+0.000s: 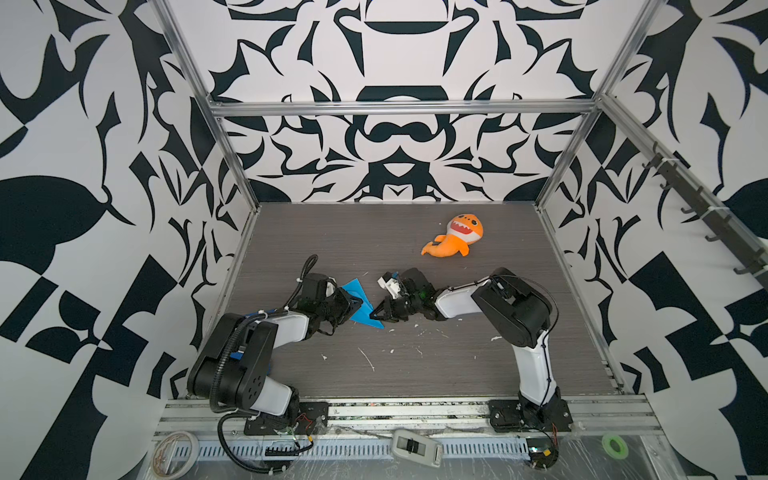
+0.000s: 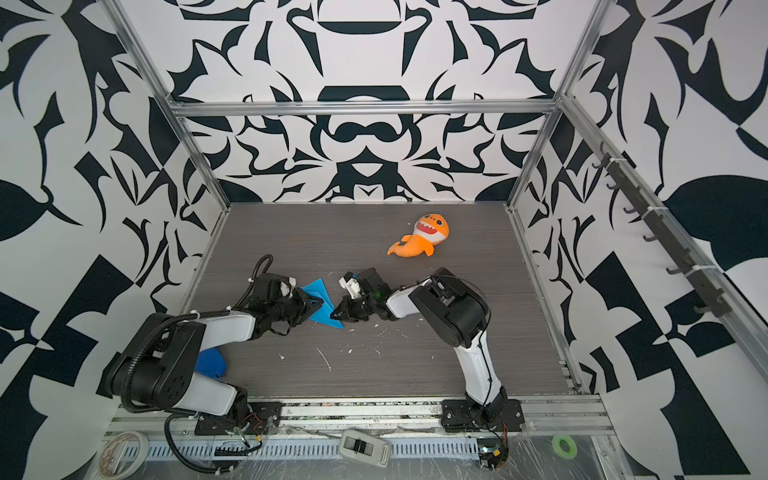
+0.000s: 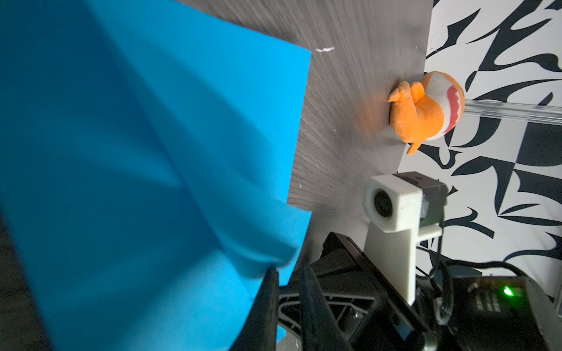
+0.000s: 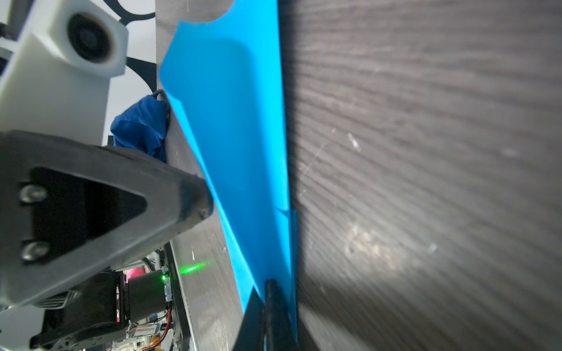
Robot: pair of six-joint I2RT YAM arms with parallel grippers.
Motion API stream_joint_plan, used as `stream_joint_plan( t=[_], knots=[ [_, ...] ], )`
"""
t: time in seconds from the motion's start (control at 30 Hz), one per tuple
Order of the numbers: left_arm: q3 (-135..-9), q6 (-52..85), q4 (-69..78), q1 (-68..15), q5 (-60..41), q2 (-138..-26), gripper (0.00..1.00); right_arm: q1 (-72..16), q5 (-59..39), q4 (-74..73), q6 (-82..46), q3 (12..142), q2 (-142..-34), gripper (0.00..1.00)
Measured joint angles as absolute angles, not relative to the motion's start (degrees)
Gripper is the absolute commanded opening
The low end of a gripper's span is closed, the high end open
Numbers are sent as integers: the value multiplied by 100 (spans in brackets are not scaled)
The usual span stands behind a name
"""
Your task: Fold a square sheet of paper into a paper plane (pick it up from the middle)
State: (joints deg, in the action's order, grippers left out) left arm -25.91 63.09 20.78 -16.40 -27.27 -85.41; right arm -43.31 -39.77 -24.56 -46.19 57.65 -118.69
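Two grippers meet at the paper plane [image 1: 368, 318], low at the table [image 1: 457, 365] betw. both arms. Your right gripper [image 4: 269, 287] is pinched on its narrow end, prob. to anchor it. The left gripper [image 1: 353, 303] sits against a wing; can't tell if it's clamped.
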Motion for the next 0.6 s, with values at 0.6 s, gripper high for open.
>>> stream_joint_plan(
  t=[0.6],
  knots=[
    [-2694,6228,2088,-1640,-2731,-8829,13,-4276,-4152,-2558,-4810,5769,-11922,11]
  ],
)
